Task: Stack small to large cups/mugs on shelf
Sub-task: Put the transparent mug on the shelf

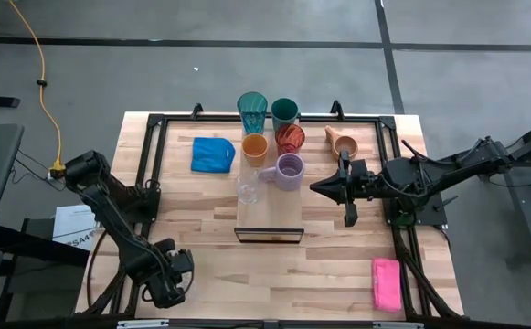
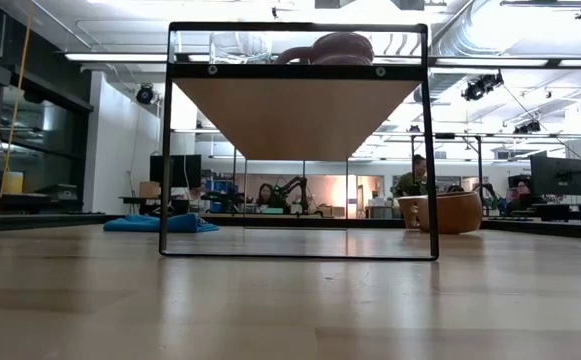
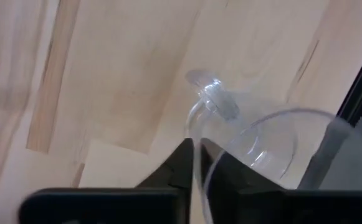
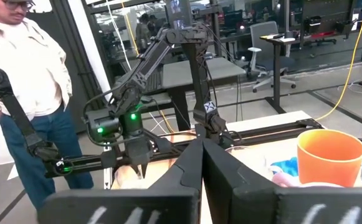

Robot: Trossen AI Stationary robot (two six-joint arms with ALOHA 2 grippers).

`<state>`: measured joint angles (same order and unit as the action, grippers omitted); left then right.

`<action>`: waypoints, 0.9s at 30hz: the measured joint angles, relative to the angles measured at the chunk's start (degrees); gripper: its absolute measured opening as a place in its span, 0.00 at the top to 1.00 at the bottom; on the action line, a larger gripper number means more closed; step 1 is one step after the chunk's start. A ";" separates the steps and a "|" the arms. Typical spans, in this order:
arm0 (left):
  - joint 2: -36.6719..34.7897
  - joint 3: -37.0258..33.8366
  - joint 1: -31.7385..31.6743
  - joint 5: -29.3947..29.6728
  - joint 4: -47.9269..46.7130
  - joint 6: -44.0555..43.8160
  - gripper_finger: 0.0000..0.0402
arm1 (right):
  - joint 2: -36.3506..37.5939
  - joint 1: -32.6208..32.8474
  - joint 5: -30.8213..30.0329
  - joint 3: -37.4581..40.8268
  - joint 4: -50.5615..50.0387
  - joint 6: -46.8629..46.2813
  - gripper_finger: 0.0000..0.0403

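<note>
Shelf [image 1: 270, 219] long axis runs near-far | tan mug [image 1: 341, 141] upright | right arm's jaws closed, empty, left arm's closing on a clear glass

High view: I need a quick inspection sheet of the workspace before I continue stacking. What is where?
Surface: slatted wooden table, bare at the near middle.
Job's things: shelf at centre. teal tumbler, green cup, orange cup, red cup, lavender mug and clear glass cluster at its far end. tan mug stands upright on the table to the right.
Clutter: blue cloth, pink sponge.
Grippers: right gripper shut beside the lavender mug. left gripper at the near-left corner, by a second glass.
Cables: yellow cable on the floor.
Surroundings: person standing behind the table.
</note>
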<state>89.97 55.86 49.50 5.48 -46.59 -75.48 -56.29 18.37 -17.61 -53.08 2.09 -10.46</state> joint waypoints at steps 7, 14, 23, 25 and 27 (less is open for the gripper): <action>-5.60 0.02 -0.02 1.93 -0.31 -0.42 0.99 | 0.00 0.00 0.00 0.00 0.00 0.00 1.00; -21.89 0.05 -2.30 8.60 2.30 1.69 1.00 | 0.00 0.00 0.00 0.00 -0.20 0.00 1.00; -32.75 0.13 -19.22 15.48 19.04 26.85 1.00 | 0.00 0.00 0.00 0.00 -0.21 0.00 1.00; -32.69 0.12 -24.06 14.64 25.48 33.93 1.00 | 0.00 -0.02 0.00 0.00 -0.22 -0.03 1.00; -32.57 0.13 -28.57 13.70 32.85 40.31 1.00 | 0.00 0.00 0.00 0.00 -0.20 -0.64 1.00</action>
<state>57.40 55.99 20.92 19.19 -13.74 -35.17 -56.29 18.37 -17.61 -53.08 1.89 -11.10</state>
